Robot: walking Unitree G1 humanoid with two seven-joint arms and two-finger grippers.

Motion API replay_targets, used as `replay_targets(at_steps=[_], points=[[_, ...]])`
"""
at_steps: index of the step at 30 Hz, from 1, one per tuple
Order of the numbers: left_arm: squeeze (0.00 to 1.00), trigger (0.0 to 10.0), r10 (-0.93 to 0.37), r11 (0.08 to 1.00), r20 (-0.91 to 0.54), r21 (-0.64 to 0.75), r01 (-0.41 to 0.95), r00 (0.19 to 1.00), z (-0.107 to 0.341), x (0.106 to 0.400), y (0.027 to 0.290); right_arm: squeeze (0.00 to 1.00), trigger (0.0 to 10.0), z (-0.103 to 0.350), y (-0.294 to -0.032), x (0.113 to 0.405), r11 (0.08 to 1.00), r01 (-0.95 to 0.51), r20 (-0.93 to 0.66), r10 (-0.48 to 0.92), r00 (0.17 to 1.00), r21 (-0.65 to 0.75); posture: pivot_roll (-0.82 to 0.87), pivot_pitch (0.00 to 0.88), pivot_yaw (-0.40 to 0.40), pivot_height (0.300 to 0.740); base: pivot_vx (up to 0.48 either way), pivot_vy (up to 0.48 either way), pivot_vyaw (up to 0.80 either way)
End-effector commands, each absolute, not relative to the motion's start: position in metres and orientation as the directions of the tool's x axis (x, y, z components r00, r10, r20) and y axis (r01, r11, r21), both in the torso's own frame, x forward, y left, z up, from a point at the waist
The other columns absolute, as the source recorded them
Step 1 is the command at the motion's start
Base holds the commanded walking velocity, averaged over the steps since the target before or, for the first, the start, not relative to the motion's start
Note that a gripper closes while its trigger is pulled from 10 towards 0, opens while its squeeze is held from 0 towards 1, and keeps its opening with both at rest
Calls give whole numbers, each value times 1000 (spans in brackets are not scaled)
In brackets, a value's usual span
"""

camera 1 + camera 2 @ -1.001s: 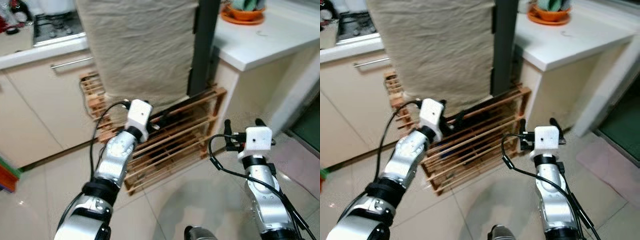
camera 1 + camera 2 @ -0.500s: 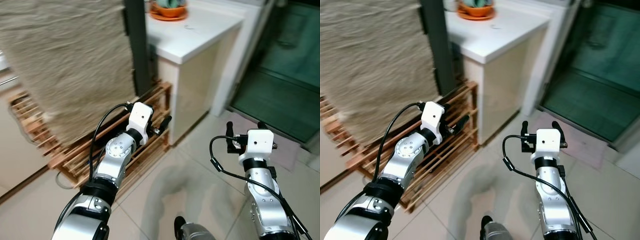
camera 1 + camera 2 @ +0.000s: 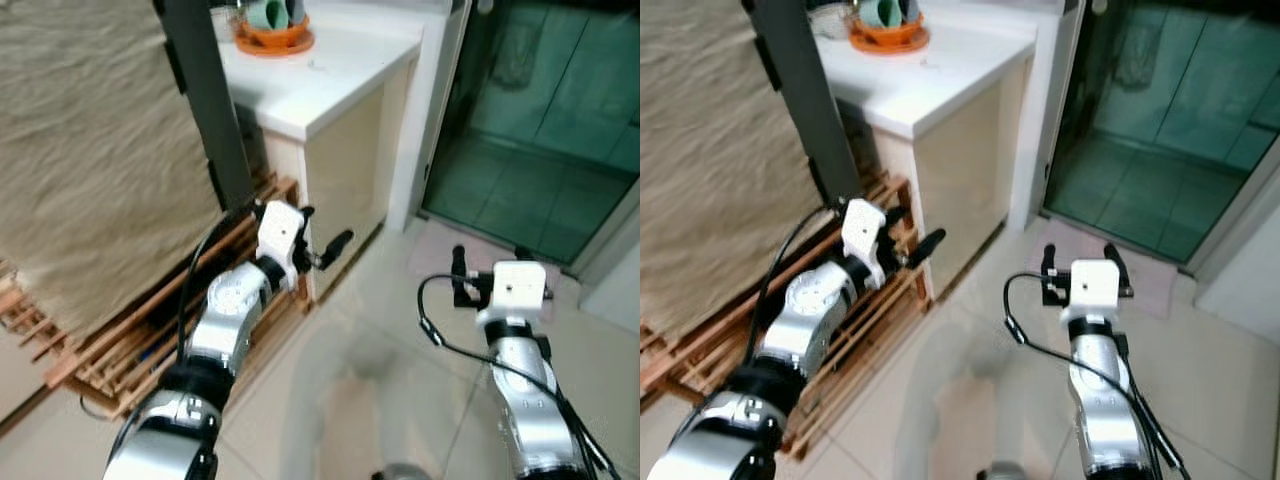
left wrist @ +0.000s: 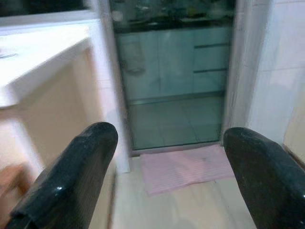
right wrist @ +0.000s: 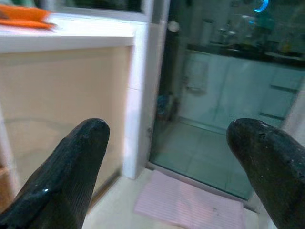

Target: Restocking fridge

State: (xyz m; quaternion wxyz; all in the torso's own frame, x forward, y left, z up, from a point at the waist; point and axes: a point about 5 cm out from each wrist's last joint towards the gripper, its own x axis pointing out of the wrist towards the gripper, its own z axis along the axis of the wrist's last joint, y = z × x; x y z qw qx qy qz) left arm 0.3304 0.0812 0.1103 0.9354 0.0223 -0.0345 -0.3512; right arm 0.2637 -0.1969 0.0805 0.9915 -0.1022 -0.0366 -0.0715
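My left gripper (image 3: pixel 323 231) is held out at chest height with its two black fingers (image 4: pixel 81 176) spread open and nothing between them. It hangs beside the corner of a white counter (image 3: pixel 330 80). At the same height my right gripper (image 3: pixel 490 257) is also open and empty, over the tiled floor. Both wrist views look between the fingers toward a green-tinted glass door (image 5: pixel 224 95) and a pink mat (image 4: pixel 186 167) on the floor before it. No fridge or item to stock can be made out.
An orange bowl (image 3: pixel 272 35) stands on the counter. A beige cloth (image 3: pixel 90 150) hangs by a dark post (image 3: pixel 205 110) over a low wooden rack (image 3: pixel 130 330) at the left. The glass door (image 3: pixel 540 100) is ahead on the right, with light floor tiles (image 3: pixel 400 380) in front.
The whole picture has swung to the right: stove and cabinets have left the view, and the glass door and mat have come in. Both arms keep the same pose, fingers open.
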Motion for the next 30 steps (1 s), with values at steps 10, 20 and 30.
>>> replay_targets(at_steps=[10, 20, 30], points=[[0, 10000, -679, 734, 56, 96, 673, 732, 114, 331, 82, 0, 10000, 84, -197, 267, 967, 163, 114, -143, 983, -193, -169, 0, 59, 740, 480, 0, -669], [0, 10000, -730, 683, 60, 95, 724, 681, 111, 324, 72, 0, 10000, 82, -197, 266, 965, 165, 116, -143, 983, -204, -173, 0, 60, 740, 467, 0, -674], [0, 10000, -716, 697, 59, 111, 709, 695, 113, 325, 69, 0, 10000, 83, -198, 266, 957, 193, 123, -169, 978, -218, -175, 0, 65, 740, 460, 0, -266]])
